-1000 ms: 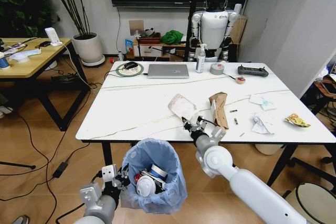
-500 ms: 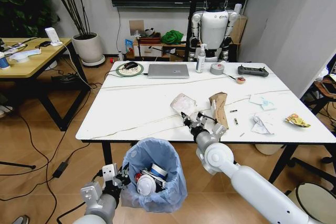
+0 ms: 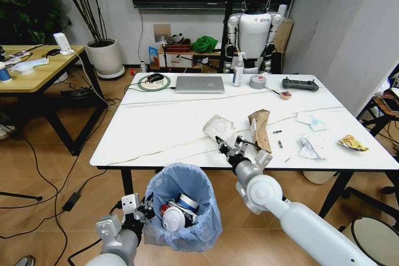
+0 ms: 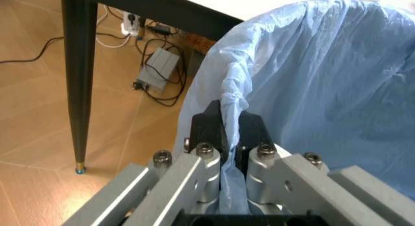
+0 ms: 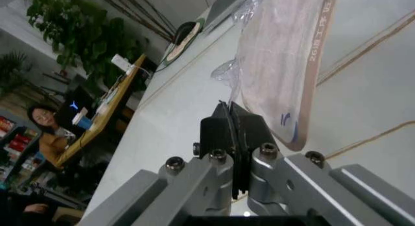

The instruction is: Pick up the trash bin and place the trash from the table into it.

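Light-blue bag rim of one trash bin (image 3: pixel 181 207), below the bench (image 3: pixel 162 129) edge, is clamped by the left claw (image 4: pixel 227 131); a cup and wrappers are held inside. One right claw (image 5: pixel 234 133) is closed on a pink wrapper (image 3: pixel 218 126).

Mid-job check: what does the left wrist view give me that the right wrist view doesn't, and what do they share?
Left wrist alone: the left gripper shut on the bag-lined rim of the trash bin, a black table leg, cables on the wood floor.

Right wrist alone: the right gripper shut on the edge of a clear plastic wrapper held up off the table, the plant beyond.

Both: a shut gripper and part of the table.
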Controlling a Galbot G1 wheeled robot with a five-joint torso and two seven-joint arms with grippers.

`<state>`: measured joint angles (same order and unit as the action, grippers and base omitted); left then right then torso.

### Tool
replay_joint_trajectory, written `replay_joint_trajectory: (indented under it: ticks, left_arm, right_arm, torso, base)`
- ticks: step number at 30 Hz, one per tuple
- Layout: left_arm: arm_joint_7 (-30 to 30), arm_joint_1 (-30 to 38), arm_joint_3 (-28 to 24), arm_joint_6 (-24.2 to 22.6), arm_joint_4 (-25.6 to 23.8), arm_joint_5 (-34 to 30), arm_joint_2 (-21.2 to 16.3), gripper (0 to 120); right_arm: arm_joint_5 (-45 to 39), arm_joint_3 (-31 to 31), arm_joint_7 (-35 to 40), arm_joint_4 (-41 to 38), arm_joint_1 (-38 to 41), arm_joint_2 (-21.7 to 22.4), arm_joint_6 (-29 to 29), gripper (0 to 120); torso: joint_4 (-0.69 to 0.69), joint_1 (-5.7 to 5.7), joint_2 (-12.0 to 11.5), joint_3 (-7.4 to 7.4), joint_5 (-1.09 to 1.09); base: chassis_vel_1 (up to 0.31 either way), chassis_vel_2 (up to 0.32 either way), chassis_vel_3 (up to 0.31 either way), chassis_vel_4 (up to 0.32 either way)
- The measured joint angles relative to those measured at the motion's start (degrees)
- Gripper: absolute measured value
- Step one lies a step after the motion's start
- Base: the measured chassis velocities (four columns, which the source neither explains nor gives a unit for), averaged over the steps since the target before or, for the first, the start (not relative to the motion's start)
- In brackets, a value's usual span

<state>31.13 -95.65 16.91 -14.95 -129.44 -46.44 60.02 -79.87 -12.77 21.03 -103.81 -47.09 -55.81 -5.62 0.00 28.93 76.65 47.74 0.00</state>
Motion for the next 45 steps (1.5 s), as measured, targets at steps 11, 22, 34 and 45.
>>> replay_joint_trajectory:
  ticks: [11,22,34,45]
  left_arm:
    - [0.08,0.93,-0.41,-0.08,0.65,-0.36,0.70,0]
    - [0.13,1.18,-0.65,-0.13,0.94,-0.57,0.81,0]
    - [0.14,1.44,-0.72,-0.18,1.08,-0.65,0.79,0]
    - [0.17,1.78,-0.69,-0.20,1.54,-0.84,0.84,0]
  right_arm:
    - [-0.05,-0.45,-0.43,-1.02,0.32,0.90,0.01,0]
    - [-0.36,-0.70,-0.59,-3.21,0.03,2.33,0.02,0]
    - [-0.45,-1.36,-0.57,-5.76,-0.06,3.75,0.02,0]
    - [0.12,-2.00,-2.12,-9.46,-0.23,6.48,0.02,0]
  torso:
    - [0.00,0.00,0.00,0.00,0.00]
    - [0.00,0.01,0.00,0.00,0.00]
    - [0.00,0.01,0.00,0.00,0.00]
    - [0.00,0.02,0.00,0.00,0.00]
  base:
    - [0.000,0.000,0.000,0.000]
    - [0.000,0.000,0.000,0.000]
    - [0.000,0.000,0.000,0.000]
    - [0.000,0.000,0.000,0.000]
